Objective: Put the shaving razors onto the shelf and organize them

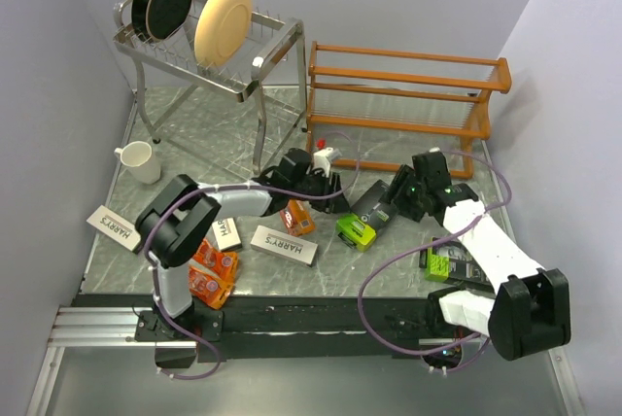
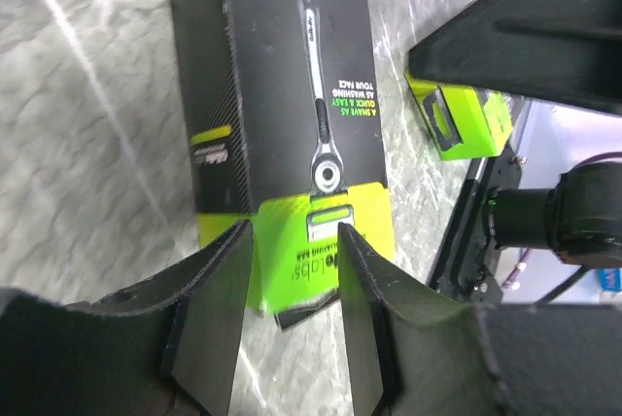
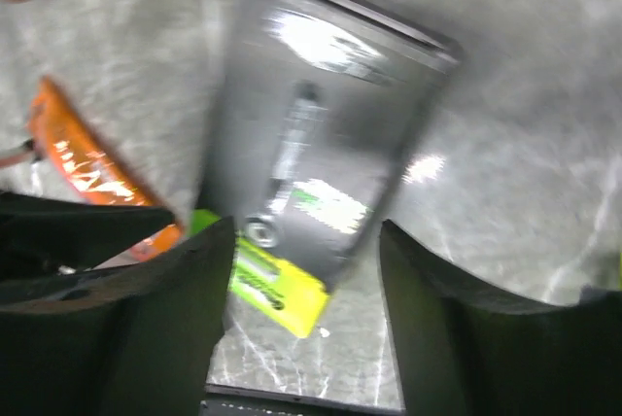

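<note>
Your black-and-lime pack (image 1: 367, 215) lies flat on the bench (image 1: 194, 134) between the two grippers, with the left gripper (image 1: 328, 190) just beside it on one side and the right gripper (image 1: 400, 200) just beside it on the other. The shelf (image 1: 403, 95) stands beyond them at the far side of the bench.

In your left wrist view the pack runs straight away from the gripper, and its lime end sits right at the fingers (image 2: 209, 309). It is a flat black card with a razor pictured down its length, lime lettering beside the handle and a lime band across the near end. The right wrist view is blurred but shows the same dark pack at a slant, its lime corner down between that gripper's fingers (image 3: 165, 309).

Your left gripper is parted to a moderate gap, narrower than the pack looks behind it, and grips nothing. You cannot tell from this view whether the tips touch the card. Your right gripper is spread wide and also holds nothing.

A second black-and-lime pack (image 1: 447, 262) lies under your right arm. The white HARRY'S boxes (image 1: 284, 245) and the orange packs (image 1: 212, 275) lie around your left arm, one orange pack (image 1: 296, 217) just beside the left gripper.
</note>
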`<state>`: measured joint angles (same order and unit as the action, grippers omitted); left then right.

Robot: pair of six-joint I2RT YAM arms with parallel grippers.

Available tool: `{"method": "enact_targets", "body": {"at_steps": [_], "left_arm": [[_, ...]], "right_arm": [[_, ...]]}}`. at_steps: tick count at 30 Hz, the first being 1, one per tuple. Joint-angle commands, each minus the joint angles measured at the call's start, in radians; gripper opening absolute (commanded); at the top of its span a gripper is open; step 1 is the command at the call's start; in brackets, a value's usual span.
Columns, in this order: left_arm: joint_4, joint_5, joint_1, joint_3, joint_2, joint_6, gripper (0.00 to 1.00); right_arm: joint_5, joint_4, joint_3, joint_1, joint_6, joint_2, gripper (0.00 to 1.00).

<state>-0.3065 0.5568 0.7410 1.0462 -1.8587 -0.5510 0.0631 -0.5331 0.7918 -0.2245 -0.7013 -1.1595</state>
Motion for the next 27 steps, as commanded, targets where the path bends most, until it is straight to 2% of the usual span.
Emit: {"method": "enact_targets", "body": {"at_steps": [1,5,6,7,8,11,12,14,15,27], "left_arm": [[0.05,0.003,0.032,0.086,-0.081,0.054,0.45],[0.058,-0.012,0.032,0.115,-0.14,0.049,0.41],[0.055,-0.012,0.032,0.117,-0.149,0.051,0.39],[0.052,-0.009,0.032,0.118,-0.164,0.054,0.33],[0.044,0.001,0.034,0.117,-0.172,0.057,0.3],[0.014,0.034,0.04,0.101,-0.189,0.056,0.2],[0.009,0.041,0.043,0.1,-0.191,0.054,0.17],[-0.014,0.055,0.057,0.089,-0.186,0.056,0.05],[-0.026,0.061,0.061,0.086,-0.182,0.054,0.01],[-0.046,0.052,0.092,0.07,-0.002,0.045,0.01]], "right_arm": [[0.004,-0.044,-0.068,0.042,-0.066,0.011,0.71],[0.124,0.133,-0.181,0.07,-0.125,-0.058,0.71],[0.15,0.18,-0.222,0.068,-0.129,-0.087,0.66],[0.193,0.224,-0.235,0.07,-0.126,-0.098,0.62],[0.208,0.307,-0.246,0.07,-0.118,-0.109,0.57],[0.24,0.37,-0.256,0.07,-0.1,-0.14,0.42],[0.257,0.387,-0.262,0.068,-0.087,-0.147,0.24],[0.293,0.429,-0.269,0.059,-0.063,-0.146,0.11],[0.282,0.423,-0.264,0.053,-0.06,-0.137,0.0],[0.279,0.433,-0.178,-0.056,0.089,0.079,0.0]]}}
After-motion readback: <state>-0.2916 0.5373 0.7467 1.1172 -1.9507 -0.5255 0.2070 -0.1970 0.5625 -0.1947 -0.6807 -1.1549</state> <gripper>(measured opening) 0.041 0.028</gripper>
